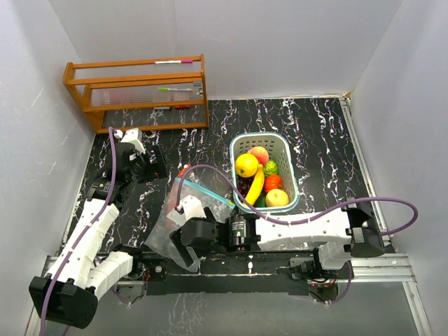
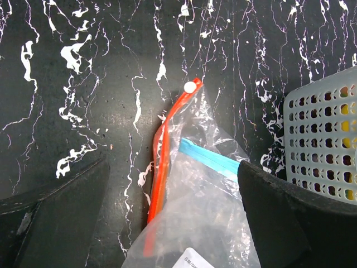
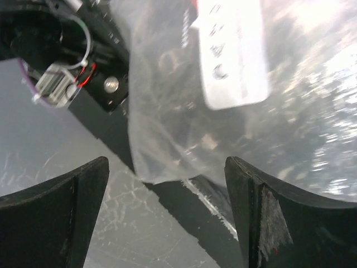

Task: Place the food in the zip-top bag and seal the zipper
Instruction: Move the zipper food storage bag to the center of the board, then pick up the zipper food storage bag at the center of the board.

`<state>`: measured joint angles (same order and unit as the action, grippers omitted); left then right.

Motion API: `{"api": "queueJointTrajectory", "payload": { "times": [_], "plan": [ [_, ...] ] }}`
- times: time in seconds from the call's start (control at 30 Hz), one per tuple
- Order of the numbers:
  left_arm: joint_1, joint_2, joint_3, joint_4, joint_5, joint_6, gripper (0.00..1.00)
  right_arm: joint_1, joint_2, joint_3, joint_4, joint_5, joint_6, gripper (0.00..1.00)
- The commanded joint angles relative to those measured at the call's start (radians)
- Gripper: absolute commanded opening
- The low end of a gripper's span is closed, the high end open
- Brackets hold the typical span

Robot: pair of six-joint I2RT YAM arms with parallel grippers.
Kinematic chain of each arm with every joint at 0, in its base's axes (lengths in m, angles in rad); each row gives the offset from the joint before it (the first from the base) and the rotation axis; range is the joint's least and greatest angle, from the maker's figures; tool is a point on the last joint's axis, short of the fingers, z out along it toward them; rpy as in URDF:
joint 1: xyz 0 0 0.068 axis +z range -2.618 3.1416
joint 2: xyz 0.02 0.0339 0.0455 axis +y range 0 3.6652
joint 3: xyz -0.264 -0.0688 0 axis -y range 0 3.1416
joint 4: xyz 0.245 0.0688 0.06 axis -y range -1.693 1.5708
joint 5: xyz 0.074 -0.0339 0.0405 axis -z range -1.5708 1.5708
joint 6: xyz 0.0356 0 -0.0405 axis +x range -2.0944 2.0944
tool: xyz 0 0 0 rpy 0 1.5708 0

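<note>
1. Top external view: all the food (image 1: 255, 171) is seen in the basket (image 1: 260, 136), right of centre; none is seen inside the bag (image 1: 164, 227).
2. The bag lies on the surface (image 1: 315, 133) at lower centre-left, with its blue zipper (image 2: 162, 167) at the upper end.
3. The left claw (image 2: 173, 218) is held apart above the zipper; the right claw (image 3: 167, 192) is spread at the bag's bottom edge. Nothing is gripped.
4. The task is judged barely begun: filling and sealing are left.

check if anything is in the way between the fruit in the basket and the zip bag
Only the basket's own wall: the fruit sits inside it and must be lifted over the rim. The bag lies just left of the basket, the open right hand over its near end. Nothing else lies between.
</note>
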<state>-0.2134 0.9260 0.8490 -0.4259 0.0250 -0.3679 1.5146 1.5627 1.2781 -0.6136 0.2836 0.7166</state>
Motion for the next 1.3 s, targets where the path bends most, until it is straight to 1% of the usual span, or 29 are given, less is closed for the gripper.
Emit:
{"api": "queueJointTrajectory", "payload": {
  "times": [0.0, 0.07, 0.1, 0.13, 0.17, 0.33, 0.4, 0.47, 0.57, 0.7, 0.77, 1.03, 1.2, 1.27],
  "plan": [
    [-0.005, -0.013, 0.003, 0.007, -0.004, 0.000, 0.97, -0.014, -0.037, 0.109, -0.084, 0.255, 0.020, 0.90],
    [-0.005, -0.015, 0.002, 0.006, 0.003, 0.000, 0.97, -0.024, -0.082, 0.123, -0.068, 0.314, -0.033, 0.93],
    [-0.005, -0.014, 0.001, 0.006, 0.005, 0.000, 0.97, -0.044, -0.106, 0.121, -0.057, 0.316, -0.067, 0.94],
    [-0.005, -0.014, 0.001, 0.005, 0.008, -0.001, 0.97, -0.072, -0.134, 0.115, -0.024, 0.296, -0.100, 0.94],
    [-0.005, -0.013, 0.002, 0.006, 0.011, -0.002, 0.97, -0.133, -0.162, 0.103, 0.005, 0.255, -0.135, 0.94],
    [-0.005, -0.013, 0.004, 0.004, 0.025, -0.003, 0.97, -0.391, -0.276, -0.003, 0.177, -0.049, -0.295, 0.94],
    [-0.005, -0.014, 0.003, 0.005, 0.030, -0.006, 0.97, -0.474, -0.275, -0.013, 0.211, -0.206, -0.374, 0.93],
    [-0.005, -0.014, 0.003, 0.007, 0.038, -0.009, 0.97, -0.525, -0.245, 0.003, 0.202, -0.329, -0.447, 0.91],
    [-0.006, -0.014, 0.001, 0.013, 0.054, -0.018, 0.97, -0.567, -0.189, 0.020, 0.193, -0.446, -0.526, 0.89],
    [-0.005, -0.014, -0.005, 0.016, 0.069, -0.023, 0.97, -0.612, -0.125, 0.001, 0.242, -0.626, -0.562, 0.87],
    [-0.005, -0.014, -0.005, 0.016, 0.073, -0.023, 0.97, -0.616, -0.086, -0.008, 0.272, -0.682, -0.573, 0.86],
    [-0.005, -0.015, -0.010, 0.014, 0.085, -0.026, 0.97, -0.619, 0.048, 0.002, 0.303, -0.823, -0.597, 0.82],
    [-0.005, -0.013, -0.010, 0.014, 0.089, -0.026, 0.97, -0.619, 0.097, -0.002, 0.311, -0.845, -0.597, 0.79],
    [-0.006, -0.011, -0.011, 0.017, 0.089, -0.026, 0.97, -0.620, 0.105, -0.003, 0.319, -0.870, -0.593, 0.76]
  ]
}}
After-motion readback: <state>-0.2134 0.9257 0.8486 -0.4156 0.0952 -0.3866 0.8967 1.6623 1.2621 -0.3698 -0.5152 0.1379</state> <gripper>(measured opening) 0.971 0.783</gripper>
